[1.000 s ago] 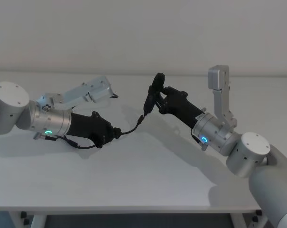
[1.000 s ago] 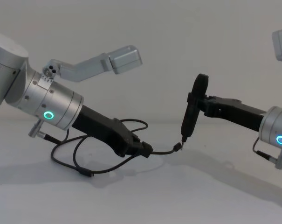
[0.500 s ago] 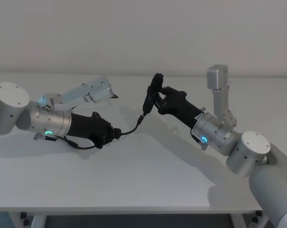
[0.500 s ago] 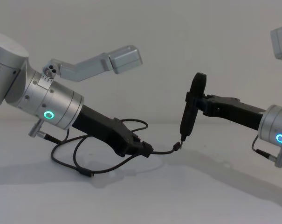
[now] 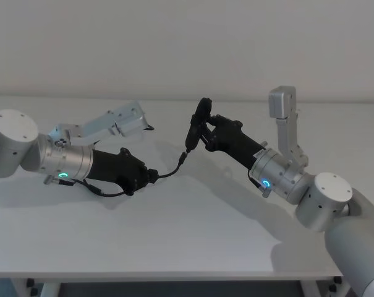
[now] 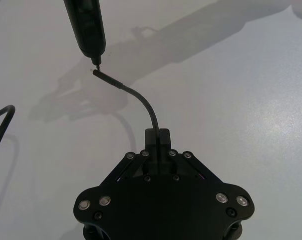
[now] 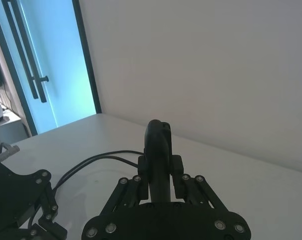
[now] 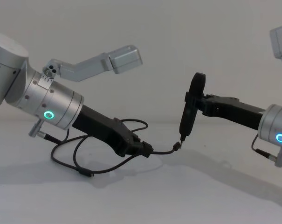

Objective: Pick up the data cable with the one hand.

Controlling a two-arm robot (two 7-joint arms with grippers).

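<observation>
The data cable [image 8: 66, 157] is a thin black cord looped on the white table beneath my left arm. My left gripper [image 8: 145, 150] is shut on the cord near one end, low over the table. A short curved stretch [image 6: 146, 102] runs out past the jaws to a slim plug [image 8: 177, 146]. In the head view the left gripper [image 5: 151, 176] sits left of centre, with the cable [image 5: 169, 172] rising from it. My right gripper [image 5: 208, 133] is shut on a slender black tool [image 5: 196, 129] held upright. The tool's tip [image 6: 97, 62] hangs just above the plug.
The white table [image 5: 187, 235] stretches bare in front of both arms. A plain wall stands behind it. In the right wrist view the tool [image 7: 158, 150] stands between the jaws, the cable [image 7: 101, 159] lies beyond, and a blue-lit glass door [image 7: 46, 65] shows farther off.
The tool in my right gripper has edged slightly to the left. My left gripper and the cable have stayed in place.
</observation>
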